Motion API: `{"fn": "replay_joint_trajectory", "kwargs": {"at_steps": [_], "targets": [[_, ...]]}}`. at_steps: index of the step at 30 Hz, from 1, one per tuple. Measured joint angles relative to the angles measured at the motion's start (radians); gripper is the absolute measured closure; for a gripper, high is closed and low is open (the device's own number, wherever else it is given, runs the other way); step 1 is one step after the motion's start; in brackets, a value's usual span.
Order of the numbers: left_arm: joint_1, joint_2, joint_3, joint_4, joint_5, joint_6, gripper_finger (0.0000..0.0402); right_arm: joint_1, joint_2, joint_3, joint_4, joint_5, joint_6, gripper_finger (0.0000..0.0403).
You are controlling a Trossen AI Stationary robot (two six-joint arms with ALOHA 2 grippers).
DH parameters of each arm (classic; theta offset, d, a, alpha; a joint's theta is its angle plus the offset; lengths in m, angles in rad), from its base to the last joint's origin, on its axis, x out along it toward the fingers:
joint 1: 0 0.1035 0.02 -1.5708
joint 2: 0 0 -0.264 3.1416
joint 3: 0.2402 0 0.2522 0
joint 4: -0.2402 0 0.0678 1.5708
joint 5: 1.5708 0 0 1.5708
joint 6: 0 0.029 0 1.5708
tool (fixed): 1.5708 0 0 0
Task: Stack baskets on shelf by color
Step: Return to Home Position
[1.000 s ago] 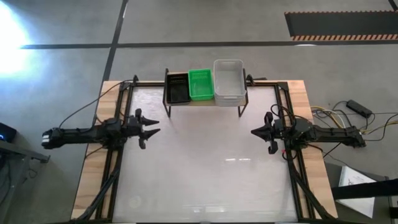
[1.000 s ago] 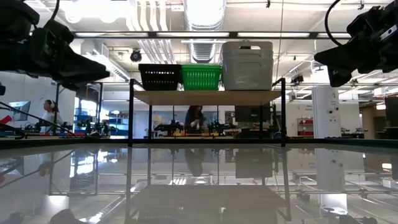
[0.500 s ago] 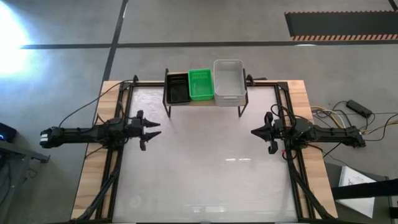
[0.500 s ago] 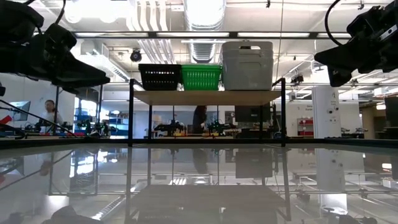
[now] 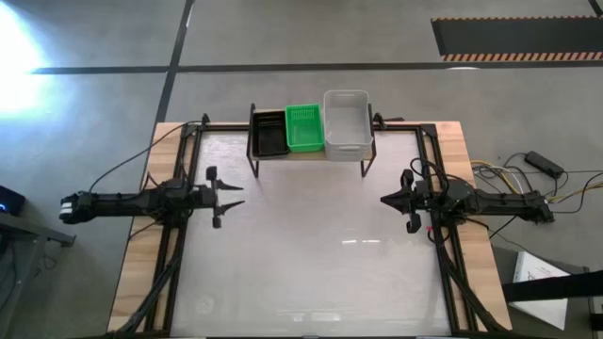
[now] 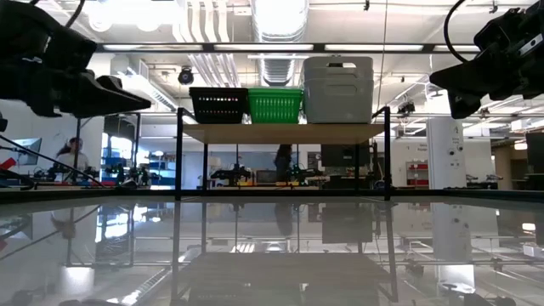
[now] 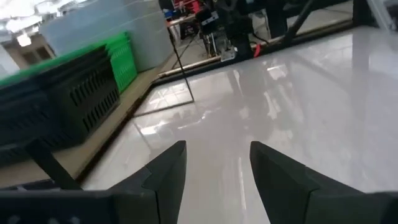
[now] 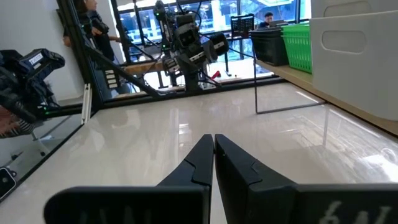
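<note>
Shelf sits well beyond and between both end effectors, carrying the black baskets, green baskets and white baskets. Left end effector is spread and empty. Right end effector is pressed together and empty. I'd retract slow and level, away from the shelf legs. Can't tell how many baskets are nested per stack.

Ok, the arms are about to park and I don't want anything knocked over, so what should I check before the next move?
1. Black baskets on the shelf, left end: ok.
2. Green baskets in the middle: ok.
3. White baskets on the right end: ok.
4. Left gripper open, empty, clear of the shelf: ok.
5. Right gripper shut, empty, clear of the shelf: ok.
6. Every basket fully nested in its stack: cannot tell.
</note>
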Motion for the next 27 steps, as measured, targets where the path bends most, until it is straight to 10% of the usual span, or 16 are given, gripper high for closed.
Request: {"fn": "replay_joint_trajectory", "kwargs": {"at_steps": [27], "targets": [[-0.001,0.007,-0.001,0.276,-0.001,-0.179,0.0238,0.000,0.000,0.002,0.001,0.000,0.000,0.0394]]}}
